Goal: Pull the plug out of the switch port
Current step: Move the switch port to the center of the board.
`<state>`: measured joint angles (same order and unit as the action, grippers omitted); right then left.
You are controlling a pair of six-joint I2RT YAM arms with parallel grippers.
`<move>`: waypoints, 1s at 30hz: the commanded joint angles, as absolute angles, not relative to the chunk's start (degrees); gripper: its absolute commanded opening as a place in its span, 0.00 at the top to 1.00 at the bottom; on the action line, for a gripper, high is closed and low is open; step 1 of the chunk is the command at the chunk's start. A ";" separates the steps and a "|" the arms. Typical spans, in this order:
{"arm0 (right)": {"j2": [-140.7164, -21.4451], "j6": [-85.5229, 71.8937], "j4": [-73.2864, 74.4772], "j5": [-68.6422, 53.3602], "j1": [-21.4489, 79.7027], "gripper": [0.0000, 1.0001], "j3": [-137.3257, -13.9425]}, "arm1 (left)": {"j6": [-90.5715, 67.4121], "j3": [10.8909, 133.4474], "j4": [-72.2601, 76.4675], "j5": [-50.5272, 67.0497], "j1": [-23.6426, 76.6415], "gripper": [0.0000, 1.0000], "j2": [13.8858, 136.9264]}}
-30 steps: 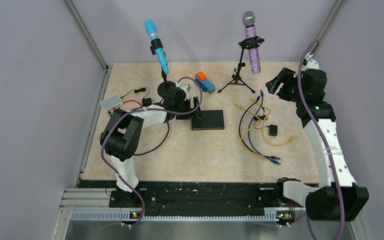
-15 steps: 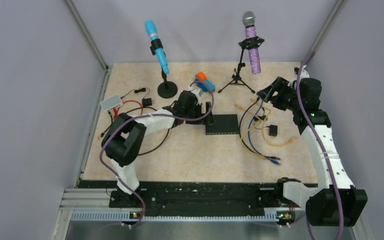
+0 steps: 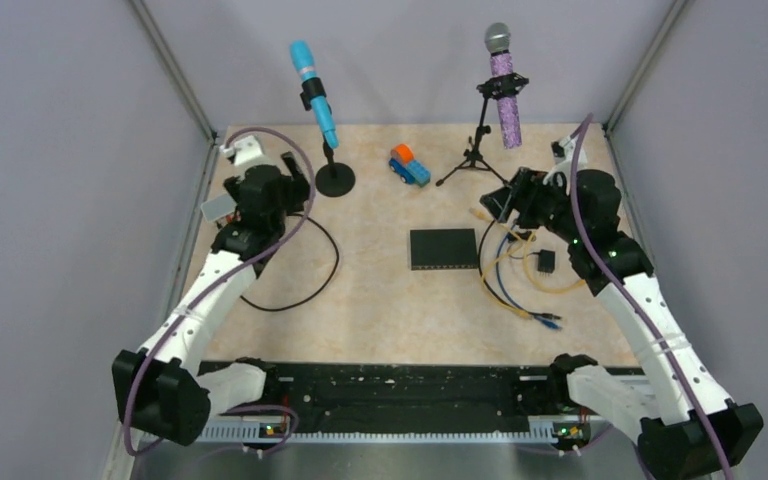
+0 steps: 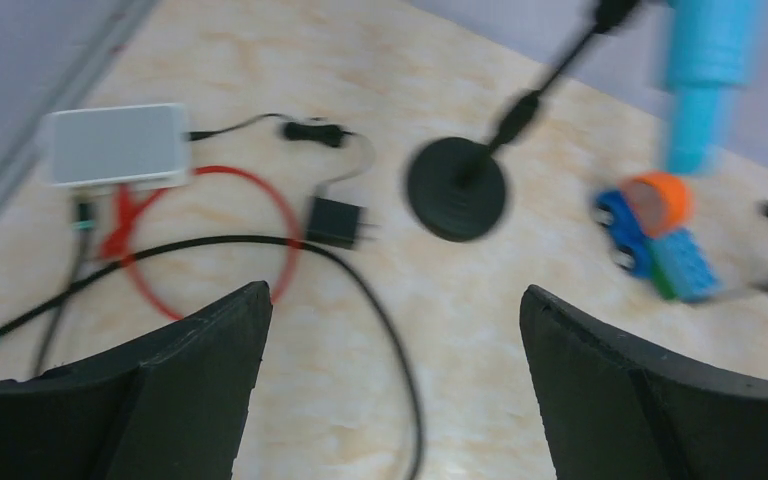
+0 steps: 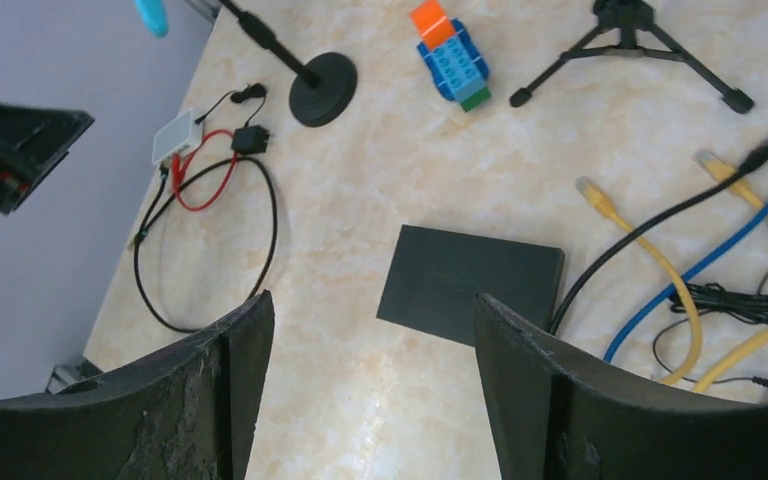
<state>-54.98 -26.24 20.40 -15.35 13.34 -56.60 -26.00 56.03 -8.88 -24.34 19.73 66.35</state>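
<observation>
**Both grippers empty, right one poised over the switch**

The right gripper (image 5: 370, 400) has its fingers spread with nothing between them. In its wrist view the switch (image 5: 470, 285) lies just beyond the fingertips, framed by the gap. The left gripper (image 4: 390, 400) is released as wide as it goes and also holds nothing. It hangs over a white box (image 4: 115, 145), a red wire (image 4: 260, 195) and a mic base (image 4: 457, 188), well apart from the switch.

The switch lies flat near the middle of the table (image 3: 380, 300), with a tangle of cables just to its right. A black cable (image 5: 650, 235) runs down past the switch's near right corner. A yellow cable (image 5: 660, 262) and a blue cable (image 5: 720, 250) lie loose beside it. No plug sits in the port.

The step in hand looks like the right arm's approach: nothing is grasped and no plug is in the switch.
</observation>
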 commanded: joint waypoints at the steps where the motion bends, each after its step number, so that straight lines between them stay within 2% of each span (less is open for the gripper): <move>1: -54.29 -22.29 18.14 -11.56 21.27 0.29 -57.26 | -24.20 56.72 -18.56 -30.37 9.13 0.01 68.60; 6: -56.60 -19.27 19.46 -10.67 28.11 0.30 -59.73 | -25.69 56.13 -20.20 -20.95 -5.19 0.01 73.32; 10: -57.69 -19.20 19.22 -13.86 28.56 0.32 -59.44 | -24.02 57.25 -20.92 -22.75 -10.30 0.01 78.47; 14: -57.45 -19.46 19.18 -15.21 28.56 0.33 -58.98 | -22.97 61.52 -22.96 -17.73 -15.70 0.01 86.50; 21: -58.43 -21.53 17.76 -18.96 28.56 0.33 -58.05 | -20.63 72.26 -25.96 -15.07 -18.10 0.10 101.04; 30: -58.66 -24.44 15.36 -20.24 28.57 0.34 -55.46 | -18.04 79.92 -29.24 -10.79 -18.18 0.16 109.79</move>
